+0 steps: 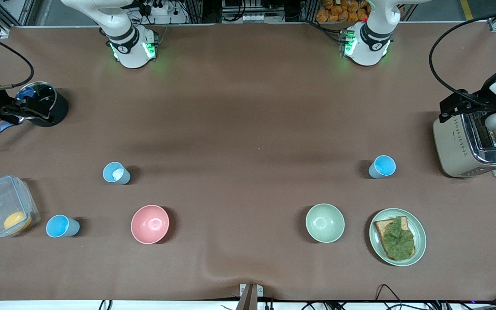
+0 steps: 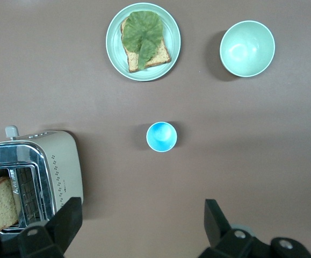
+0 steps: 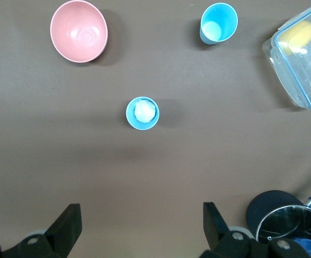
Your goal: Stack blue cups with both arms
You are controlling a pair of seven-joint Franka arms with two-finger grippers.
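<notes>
Three small light-blue tapered plastic cups stand upright and well apart on the brown surface point(image 1: 248, 107). One cup with a white patch inside point(image 1: 116, 173) is toward the right arm's end; a second cup point(image 1: 61, 226) stands nearer the front camera, between a clear plastic lidded box point(image 1: 6, 206) and a pink round bowl point(image 1: 150, 224). The third cup point(image 1: 382, 166) is toward the left arm's end, near a cream toaster point(image 1: 472, 146), a pale green bowl point(image 1: 324, 222) and a green plate with leaf-topped toast point(image 1: 398, 236). The left hand point(image 2: 142, 223) hangs with fingers wide, empty, over bare surface near the third cup. The right hand point(image 3: 142, 226) hangs likewise wide and empty, over bare surface near the patched cup.
</notes>
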